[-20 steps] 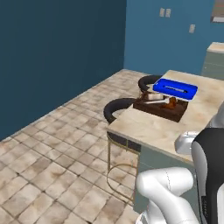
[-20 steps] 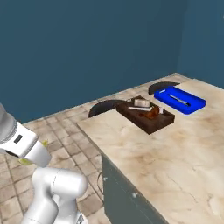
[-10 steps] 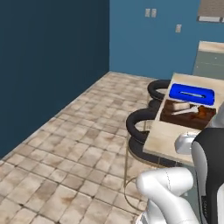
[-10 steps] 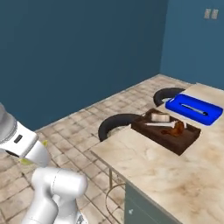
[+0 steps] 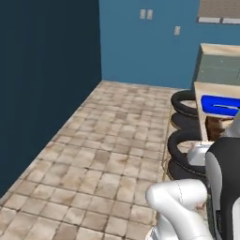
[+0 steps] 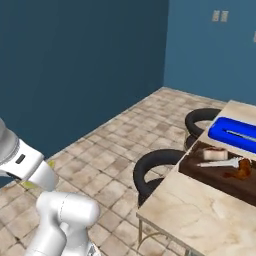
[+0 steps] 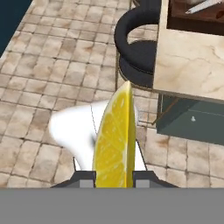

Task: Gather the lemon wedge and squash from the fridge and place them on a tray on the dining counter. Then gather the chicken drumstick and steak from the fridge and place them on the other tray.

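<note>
In the hand view a yellow lemon wedge (image 7: 116, 140) stands upright between the two dark fingertips of my gripper (image 7: 113, 177), which is shut on it above the tiled floor. The dining counter (image 6: 200, 215) lies ahead to the right, and its corner reaches into the hand view (image 7: 192, 65). On it rest a blue tray (image 6: 235, 134) and, nearer, a dark brown tray (image 6: 220, 172) carrying a few small items. In the left base view the blue tray (image 5: 220, 105) sits at the right edge. The fridge, squash, chicken drumstick and steak are out of view.
Two black round stools (image 6: 160, 172) (image 6: 202, 122) stand along the counter's left side; one stool (image 7: 140, 48) lies just ahead of the gripper. Open tiled floor (image 5: 108, 140) spreads to the left, bounded by dark blue walls (image 5: 47, 70).
The base has moved, so the whole scene has shifted: the counter and trays have slid toward the right in both base views. The lemon wedge stays in my grip.
</note>
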Robot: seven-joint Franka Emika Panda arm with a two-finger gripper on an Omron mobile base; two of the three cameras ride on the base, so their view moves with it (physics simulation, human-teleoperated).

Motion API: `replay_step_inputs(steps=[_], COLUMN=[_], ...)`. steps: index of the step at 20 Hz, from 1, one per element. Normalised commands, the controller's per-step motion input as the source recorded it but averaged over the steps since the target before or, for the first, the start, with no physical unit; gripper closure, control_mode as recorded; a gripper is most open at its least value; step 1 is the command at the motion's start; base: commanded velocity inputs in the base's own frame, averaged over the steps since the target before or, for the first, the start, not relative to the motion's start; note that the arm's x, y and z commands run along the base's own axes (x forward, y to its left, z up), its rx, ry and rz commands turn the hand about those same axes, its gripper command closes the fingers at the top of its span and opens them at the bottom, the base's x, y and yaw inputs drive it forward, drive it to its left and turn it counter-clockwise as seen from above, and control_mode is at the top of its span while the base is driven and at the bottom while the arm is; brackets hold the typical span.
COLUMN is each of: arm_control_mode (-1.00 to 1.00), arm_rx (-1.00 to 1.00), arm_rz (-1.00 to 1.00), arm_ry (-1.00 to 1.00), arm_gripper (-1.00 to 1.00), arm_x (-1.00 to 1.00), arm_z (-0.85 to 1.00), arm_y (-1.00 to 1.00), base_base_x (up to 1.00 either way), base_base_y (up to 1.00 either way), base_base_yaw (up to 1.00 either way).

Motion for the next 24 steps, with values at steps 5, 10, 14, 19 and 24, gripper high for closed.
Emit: replay_step_inputs(steps=[5,10,14,19,24], arm_control_mode=[1.0,1.0,1.0,1.0,1.0], arm_rx=[0.0,0.0,0.0,0.0,0.0], arm_rz=[0.0,0.0,0.0,0.0,0.0], arm_ry=[0.0,0.0,0.0,0.0,0.0], arm_gripper=[1.0,1.0,1.0,1.0,1.0], arm_x=[0.0,0.0,0.0,0.0,0.0], arm_z=[0.0,0.0,0.0,0.0,0.0], arm_y=[0.0,0.0,0.0,0.0,0.0], base_base_x=[1.0,0.98,0.86,0.63,0.55], base_base_y=[0.76,0.7,0.66,0.55,0.48], base_base_yaw=[-0.42,-0.48,-0.52,-0.59,-0.61])
